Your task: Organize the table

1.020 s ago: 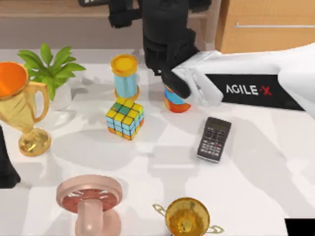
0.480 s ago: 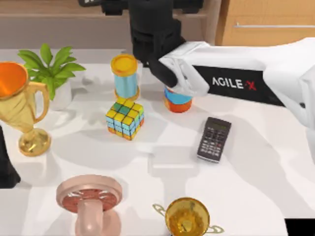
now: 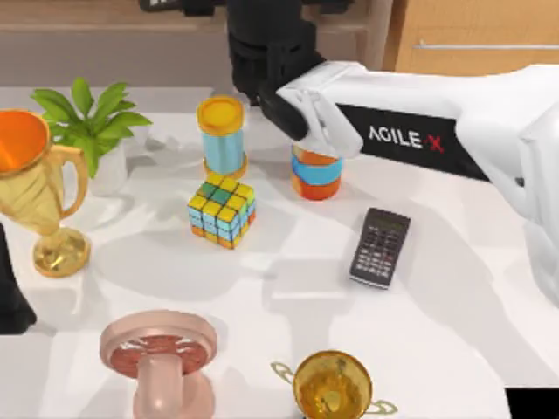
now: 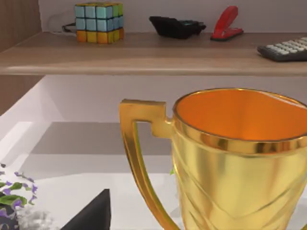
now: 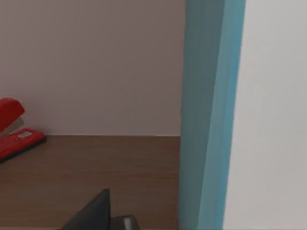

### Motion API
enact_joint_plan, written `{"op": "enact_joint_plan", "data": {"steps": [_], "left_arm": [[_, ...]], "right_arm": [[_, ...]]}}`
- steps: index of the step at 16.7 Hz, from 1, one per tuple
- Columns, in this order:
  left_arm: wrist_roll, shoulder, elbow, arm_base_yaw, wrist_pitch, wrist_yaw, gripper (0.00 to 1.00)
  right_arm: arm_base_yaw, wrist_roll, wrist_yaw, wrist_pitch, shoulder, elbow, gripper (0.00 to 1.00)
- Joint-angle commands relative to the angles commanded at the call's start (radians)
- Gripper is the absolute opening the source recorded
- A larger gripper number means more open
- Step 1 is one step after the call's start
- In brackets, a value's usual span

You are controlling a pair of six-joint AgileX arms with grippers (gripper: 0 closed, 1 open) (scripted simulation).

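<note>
Nearest, at the front edge of the white table [image 3: 454,349], stand a small gold cup [image 3: 332,384] and a pink dumbbell-like piece [image 3: 157,353]. Further in, a dark calculator [image 3: 380,247] lies right of centre, a colour cube [image 3: 221,210] sits mid-table, and a large gold trophy [image 3: 35,188] with an orange inside stands at the left beside a potted plant [image 3: 87,122]; the left wrist view looks straight at that trophy [image 4: 240,158]. My left arm [image 3: 10,288] is a dark shape at the left edge, and I cannot tell how its fingers stand. Beyond the cube stand a yellow-capped blue cylinder [image 3: 222,135] and a striped orange-and-blue can [image 3: 316,173]. My right arm [image 3: 437,131] reaches in from the right above that can, its dark gripper [image 3: 262,52] up by the brown shelf [image 3: 87,17]; whether it holds anything I cannot tell. On the shelf lies a red stapler [image 5: 14,129].
</note>
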State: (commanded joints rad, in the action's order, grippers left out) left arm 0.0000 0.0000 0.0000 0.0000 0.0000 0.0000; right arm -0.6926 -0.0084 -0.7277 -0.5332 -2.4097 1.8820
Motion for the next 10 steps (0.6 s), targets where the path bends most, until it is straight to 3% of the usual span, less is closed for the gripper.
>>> {"op": "enact_joint_plan", "data": {"steps": [3, 10], "left_arm": [[0.000, 0.000, 0.000, 0.000, 0.000, 0.000, 1.00], [0.000, 0.000, 0.000, 0.000, 0.000, 0.000, 1.00]], "right_arm": [[0.000, 0.000, 0.000, 0.000, 0.000, 0.001, 1.00], [0.000, 0.000, 0.000, 0.000, 0.000, 0.001, 0.47]]}}
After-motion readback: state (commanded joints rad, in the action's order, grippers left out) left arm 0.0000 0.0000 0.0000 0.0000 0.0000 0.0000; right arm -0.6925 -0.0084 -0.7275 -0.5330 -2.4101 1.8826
